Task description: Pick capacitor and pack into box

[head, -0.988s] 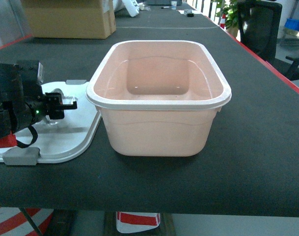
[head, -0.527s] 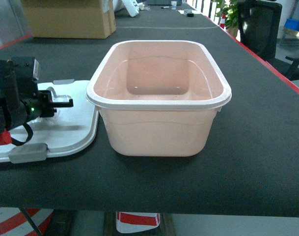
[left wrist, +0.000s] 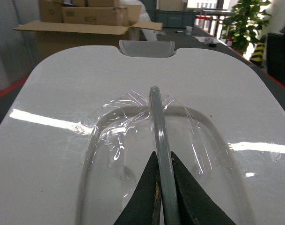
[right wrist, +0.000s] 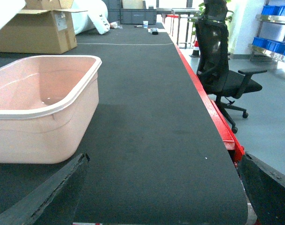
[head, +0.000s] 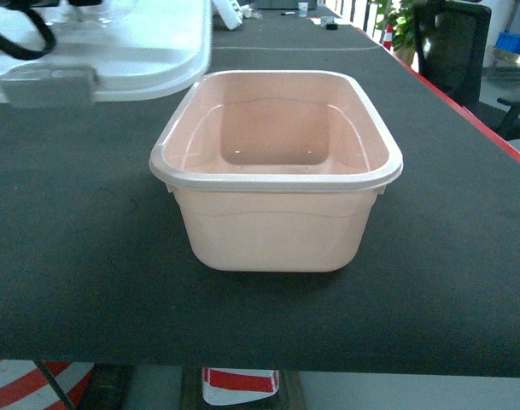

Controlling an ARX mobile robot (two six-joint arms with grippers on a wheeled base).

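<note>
One pale pink box [head: 277,171] sits open mid-tabletop [head: 447,256], nothing visible inside. White lid [head: 114,43] raised at upper left, above tabletop, grey latch [head: 48,85] facing camera. Left tool [left wrist: 163,187] clamped on lid's clear handle [left wrist: 157,122]. Right tool: dark finger edges far apart. Cardboard carton [right wrist: 34,26] behind box.

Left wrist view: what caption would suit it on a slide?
The left claw grips the clear handle of the white lid, a cardboard carton behind.
</note>
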